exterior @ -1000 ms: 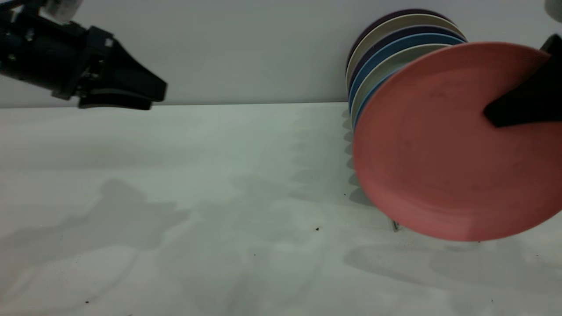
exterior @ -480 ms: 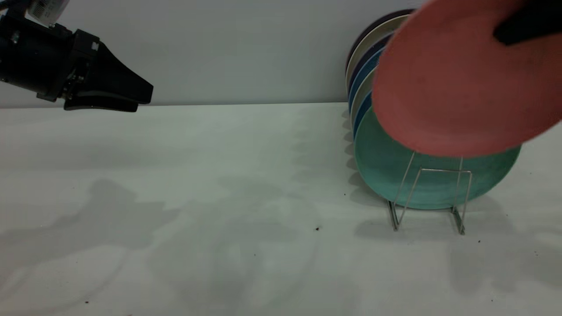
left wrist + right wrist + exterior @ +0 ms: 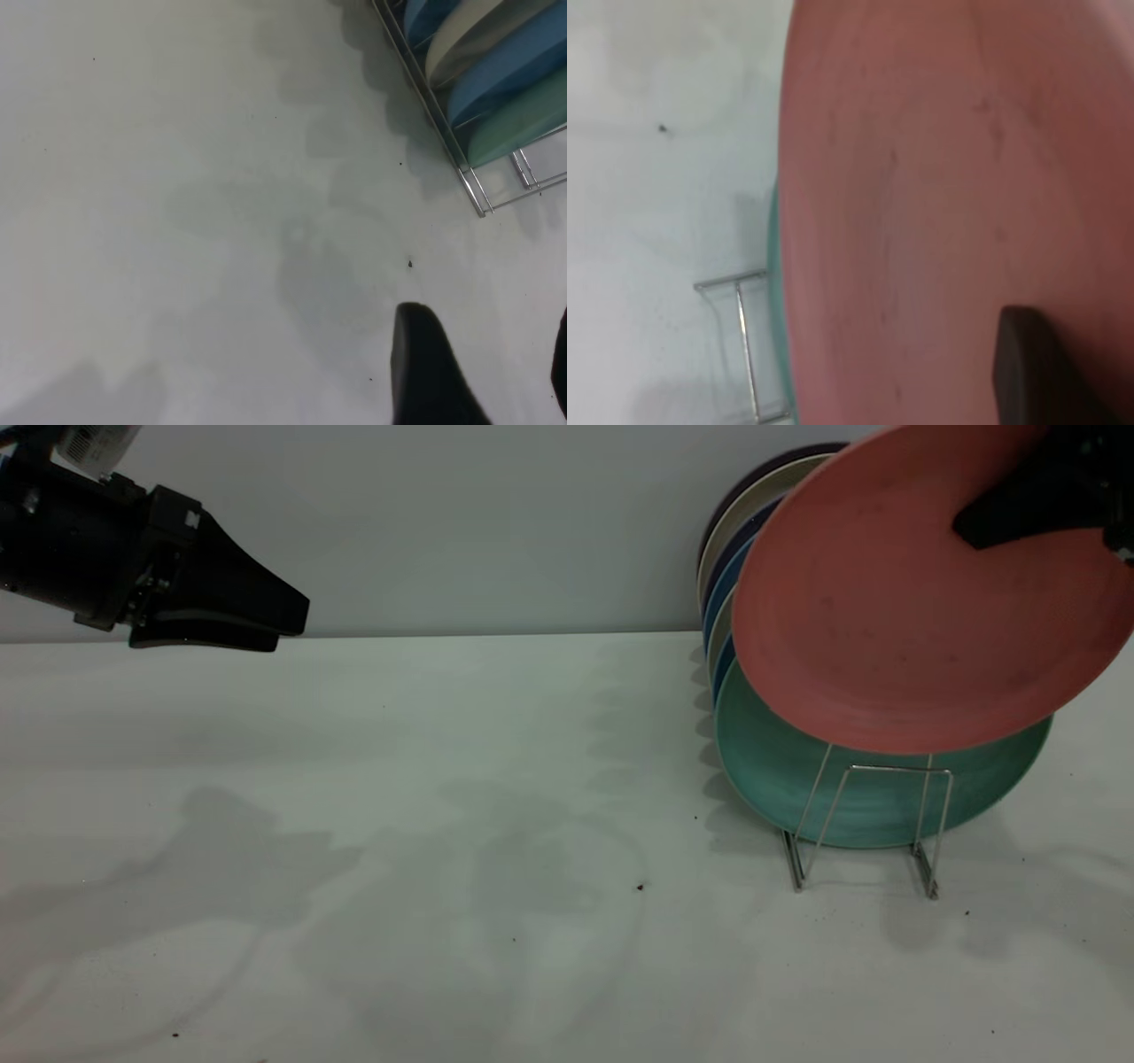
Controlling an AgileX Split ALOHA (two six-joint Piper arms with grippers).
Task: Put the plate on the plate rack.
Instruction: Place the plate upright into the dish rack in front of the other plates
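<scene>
The salmon-pink plate (image 3: 886, 620) hangs tilted in the air at the right, above the front of the silver wire plate rack (image 3: 873, 824). Its lower rim overlaps the teal-green plate (image 3: 780, 771) that stands in the rack. My right gripper (image 3: 970, 530) is shut on the pink plate's upper right rim, one dark finger lying across its face. In the right wrist view the plate (image 3: 939, 177) fills the right part of the picture, with the finger (image 3: 1023, 363) on it and the rack's front loop (image 3: 744, 345) at the lower left. My left gripper (image 3: 279, 622) is open, high at the far left.
Several plates, blue (image 3: 719, 598), cream and dark, stand in a row in the rack behind the teal one, reaching back to the wall. The left wrist view shows the rack's corner (image 3: 478, 190) and these plates (image 3: 505, 75). White tabletop (image 3: 443, 824) spreads left of the rack.
The right gripper has lifted the pink plate from low in front of the rack to above it, uncovering the teal plate and the front loops. The left gripper drew back slightly to the left.
</scene>
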